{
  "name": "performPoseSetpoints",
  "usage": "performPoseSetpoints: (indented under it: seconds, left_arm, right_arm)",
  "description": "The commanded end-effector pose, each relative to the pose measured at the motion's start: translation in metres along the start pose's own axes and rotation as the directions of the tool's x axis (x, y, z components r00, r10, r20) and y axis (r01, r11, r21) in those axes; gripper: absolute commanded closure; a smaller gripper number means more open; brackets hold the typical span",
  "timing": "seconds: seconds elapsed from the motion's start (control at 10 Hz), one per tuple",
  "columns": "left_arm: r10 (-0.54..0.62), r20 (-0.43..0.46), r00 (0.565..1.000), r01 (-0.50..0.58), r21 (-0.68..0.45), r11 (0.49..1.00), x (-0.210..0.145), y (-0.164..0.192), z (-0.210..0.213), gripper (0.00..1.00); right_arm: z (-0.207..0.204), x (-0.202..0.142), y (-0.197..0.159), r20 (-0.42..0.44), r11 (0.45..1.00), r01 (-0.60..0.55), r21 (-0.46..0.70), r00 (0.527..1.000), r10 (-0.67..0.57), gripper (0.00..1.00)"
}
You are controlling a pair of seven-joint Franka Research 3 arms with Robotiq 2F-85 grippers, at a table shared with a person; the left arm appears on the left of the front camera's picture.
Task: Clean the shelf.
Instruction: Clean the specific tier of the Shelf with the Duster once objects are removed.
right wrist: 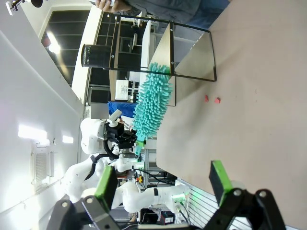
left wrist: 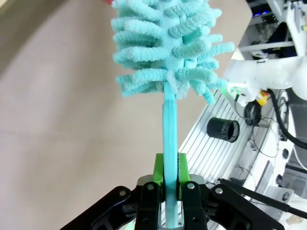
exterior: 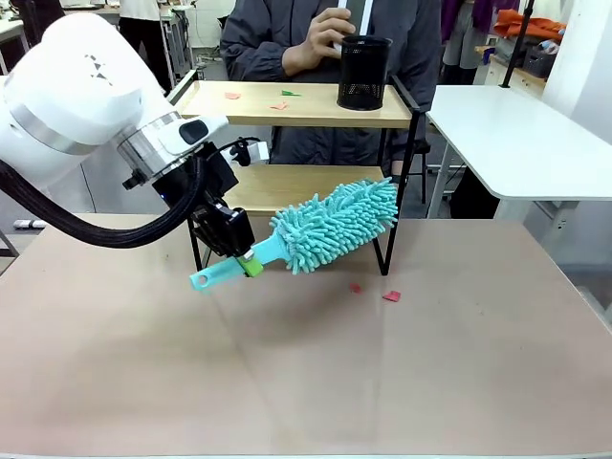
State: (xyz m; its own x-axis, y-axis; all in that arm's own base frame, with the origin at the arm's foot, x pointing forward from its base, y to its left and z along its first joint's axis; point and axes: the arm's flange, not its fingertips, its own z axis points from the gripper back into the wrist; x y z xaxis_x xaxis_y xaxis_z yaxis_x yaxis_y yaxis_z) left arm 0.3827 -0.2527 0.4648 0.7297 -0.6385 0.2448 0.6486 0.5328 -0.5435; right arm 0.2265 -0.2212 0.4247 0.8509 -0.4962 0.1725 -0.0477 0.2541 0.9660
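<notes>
Left gripper (exterior: 251, 263) clamping shut on handle of fluffy turquoise microfibre duster (exterior: 335, 225), head hanging before lower board of two-tier wooden, black-framed shelf (exterior: 316, 113) at table's far side. Right gripper (right wrist: 163, 181) gaping wide, holding nothing. You are likely sweeping; next, try lifting duster toward paper scraps (exterior: 279, 105) on top board.

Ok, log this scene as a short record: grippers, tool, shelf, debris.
left gripper: shut on the handle of the turquoise duster
right gripper: open, empty
duster head: raised off the table, in front of the shelf at its lower board
top board: black mesh cup with a person's hand at its rim; paper scraps
table: two red scraps near the shelf's front right leg
</notes>
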Motion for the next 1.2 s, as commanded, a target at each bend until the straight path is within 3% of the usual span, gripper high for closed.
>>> performPoseSetpoints:
  seconds: [0.0, 0.1, 0.2, 0.3, 0.4, 0.6, 0.9, 1.1]
  left_arm:
    - [0.02, 0.034, 0.999, -0.021, 0.028, 0.999, -0.007, 0.0, 0.016, 1.0]
    - [0.027, 0.049, 0.998, -0.03, 0.044, 0.999, -0.012, 0.001, 0.02, 1.0]
    - [0.02, -0.002, 1.0, -0.019, 0.056, 0.998, -0.024, 0.003, 0.027, 1.0]
    - [-0.031, -0.14, 0.99, 0.033, 0.017, 0.999, -0.036, 0.005, 0.034, 1.0]
    - [-0.034, -0.178, 0.983, 0.042, 0.041, 0.998, -0.047, 0.009, 0.045, 1.0]
    - [-0.073, -0.193, 0.978, 0.073, -0.008, 0.997, -0.065, 0.014, 0.064, 1.0]
    - [-0.076, -0.13, 0.989, 0.066, -0.083, 0.994, -0.086, 0.018, 0.087, 1.0]
    - [-0.099, -0.039, 0.994, 0.089, -0.203, 0.975, -0.131, 0.02, 0.131, 1.0]
  right_arm:
    - [0.0, 0.002, 0.001, 0.009, 0.999, -0.029, 0.019, 1.0, 0.029, 0.0]
    - [0.0, 0.002, 0.001, 0.009, 0.999, -0.029, 0.019, 1.0, 0.029, 0.0]
    - [0.0, 0.002, 0.001, 0.009, 0.999, -0.029, 0.019, 1.0, 0.029, 0.0]
    - [0.0, 0.002, 0.001, 0.009, 0.999, -0.029, 0.019, 1.0, 0.029, 0.0]
    - [0.0, 0.002, 0.001, 0.009, 0.999, -0.029, 0.019, 1.0, 0.029, 0.0]
    - [0.0, 0.002, 0.001, 0.009, 0.999, -0.029, 0.019, 1.0, 0.029, 0.0]
    - [0.0, 0.002, 0.001, 0.009, 0.999, -0.029, 0.019, 1.0, 0.029, 0.0]
    - [0.0, 0.002, 0.001, 0.009, 0.999, -0.029, 0.019, 1.0, 0.029, 0.0]
